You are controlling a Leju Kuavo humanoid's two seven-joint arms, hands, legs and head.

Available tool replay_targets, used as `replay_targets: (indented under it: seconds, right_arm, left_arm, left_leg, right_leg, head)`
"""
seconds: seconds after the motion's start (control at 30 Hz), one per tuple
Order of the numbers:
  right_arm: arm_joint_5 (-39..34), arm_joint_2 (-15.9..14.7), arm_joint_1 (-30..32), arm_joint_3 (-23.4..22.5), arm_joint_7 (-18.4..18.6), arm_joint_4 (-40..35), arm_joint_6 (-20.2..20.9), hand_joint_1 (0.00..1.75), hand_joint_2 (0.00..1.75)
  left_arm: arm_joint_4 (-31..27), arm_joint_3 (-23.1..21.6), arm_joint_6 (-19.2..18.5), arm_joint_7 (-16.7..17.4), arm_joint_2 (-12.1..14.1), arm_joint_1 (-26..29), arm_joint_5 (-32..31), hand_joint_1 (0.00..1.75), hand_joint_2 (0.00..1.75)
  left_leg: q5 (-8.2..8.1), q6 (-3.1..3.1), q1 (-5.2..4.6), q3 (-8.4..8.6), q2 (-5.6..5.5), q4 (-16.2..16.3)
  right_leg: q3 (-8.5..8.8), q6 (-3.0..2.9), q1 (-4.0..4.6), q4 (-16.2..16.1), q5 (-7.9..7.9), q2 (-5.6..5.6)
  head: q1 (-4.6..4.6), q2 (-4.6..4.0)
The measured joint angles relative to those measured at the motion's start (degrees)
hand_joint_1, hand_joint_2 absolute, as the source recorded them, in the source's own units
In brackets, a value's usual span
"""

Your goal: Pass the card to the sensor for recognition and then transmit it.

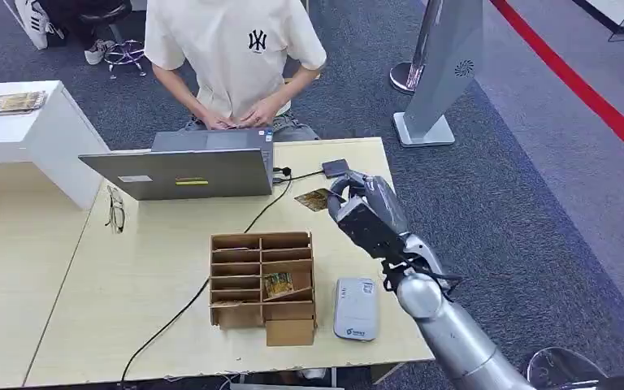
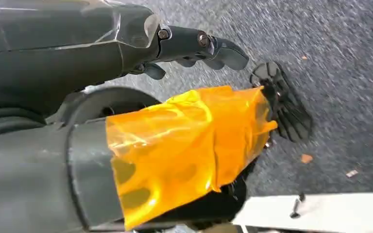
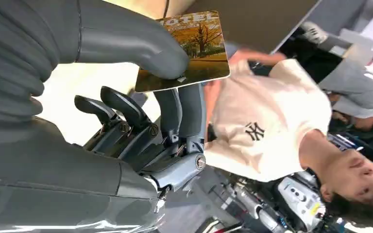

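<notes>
My right hand [image 1: 366,213] hovers over the far right part of the wooden table [image 1: 154,268], just right of the laptop. It pinches a hotel card [image 1: 314,199] with an autumn tree picture between thumb and fingers. In the right wrist view the card [image 3: 194,46] sticks out past the thumb of that hand [image 3: 141,111], towards the person. A white card reader [image 1: 355,308] lies flat near the table's front right edge, well nearer me than the hand. My left hand [image 2: 194,46] hangs over grey carpet, fingers loosely apart and holding nothing, its thumb wrapped in orange tape.
A wooden slotted box [image 1: 262,287] with one card in it stands beside the reader. A grey laptop [image 1: 183,172], a small black box [image 1: 335,167] on a cable and glasses [image 1: 114,209] lie further back. A person in a white shirt [image 1: 236,49] sits behind the table.
</notes>
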Motion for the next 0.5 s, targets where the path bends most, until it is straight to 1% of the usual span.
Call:
replay_targets:
  seconds: [0.2,0.37,0.5]
  right_arm:
    - [6.48,0.13,-10.47,0.77,3.0,11.17,0.2,1.75,1.75]
    - [15.64,0.7,-18.61,2.69,6.96,21.05,-0.24,1.75,1.75]
    - [20.84,1.03,-23.67,4.02,8.95,27.84,-0.44,1.75,1.75]
  left_arm:
    - [-1.69,-1.93,-0.77,1.99,0.07,1.14,-1.75,0.0,0.0]
    - [-3.0,-2.56,-1.27,3.63,0.07,1.36,-3.74,0.0,0.0]
    - [-4.05,-3.02,-1.84,4.64,0.07,1.51,-5.36,0.0,0.0]
  left_leg:
    - [0.04,-0.05,0.0,-0.01,-0.03,0.0]
    - [0.07,-0.02,0.0,-0.01,-0.06,0.0]
    - [0.08,-0.03,0.0,-0.02,-0.14,0.0]
  right_leg:
    - [0.0,-0.01,0.0,0.02,0.02,-0.03]
    - [-0.01,-0.04,0.0,0.06,0.04,-0.05]
    - [-0.01,-0.04,0.0,0.07,0.04,-0.1]
  head:
    - [0.02,0.0]
    - [0.0,0.0]
    - [0.0,0.0]
